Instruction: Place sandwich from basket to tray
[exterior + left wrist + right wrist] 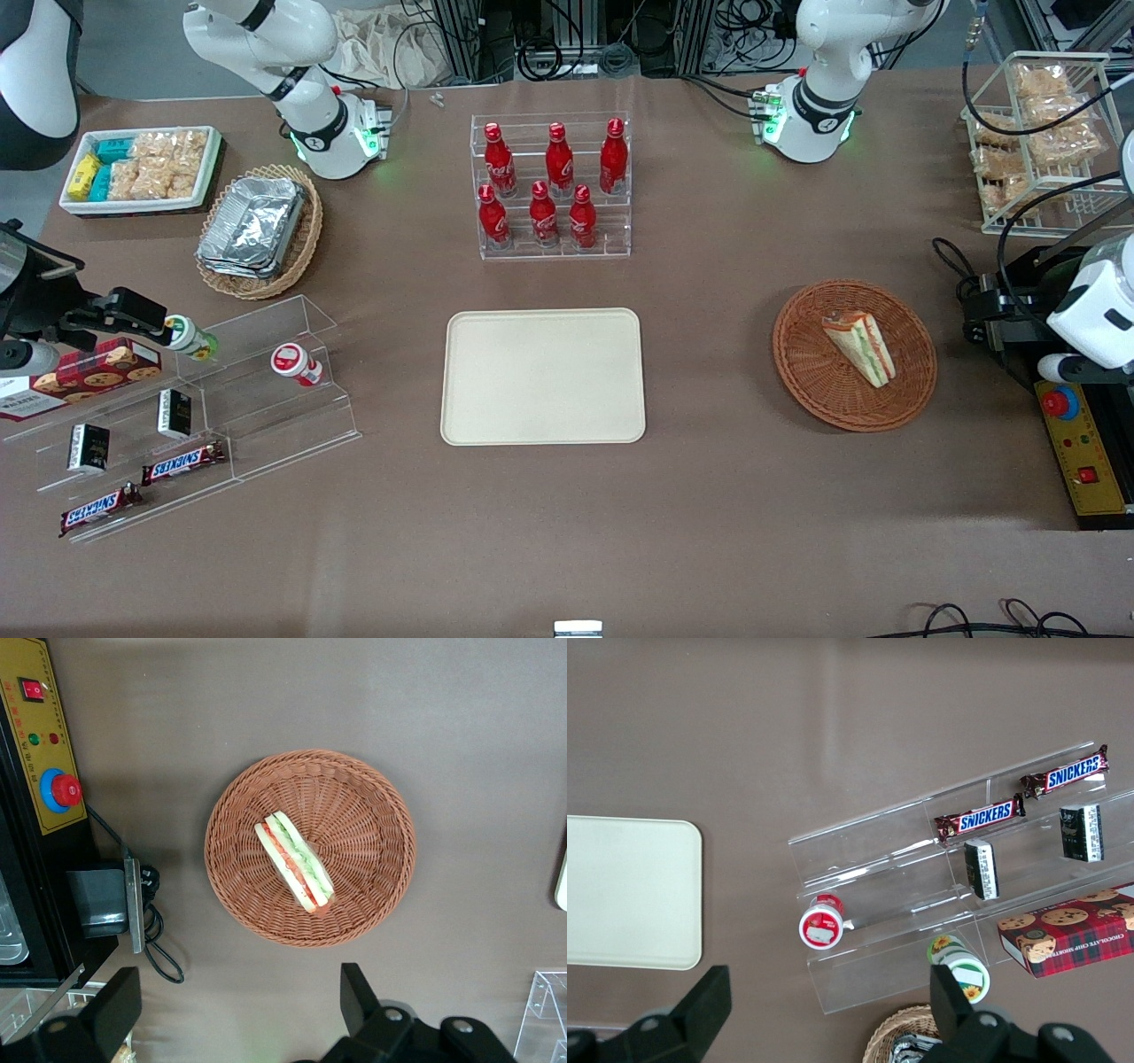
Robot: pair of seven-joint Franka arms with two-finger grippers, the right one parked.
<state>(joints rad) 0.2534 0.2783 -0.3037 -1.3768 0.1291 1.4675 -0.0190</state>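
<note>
The gripper hangs spread and empty above the table, the sandwich lying below it in the basket — apparently the approach step — so next comes descent, before the tray.

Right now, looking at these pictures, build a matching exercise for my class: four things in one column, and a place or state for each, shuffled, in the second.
Things
1. sandwich
2. tray
3. basket
4. gripper

Places or states
A. bare, nothing on it
B. lying in the basket
C. open, above the table beside the basket
D. on the table toward the working arm's end, holding the sandwich

Pairs: 1-B, 2-A, 3-D, 4-C
</note>
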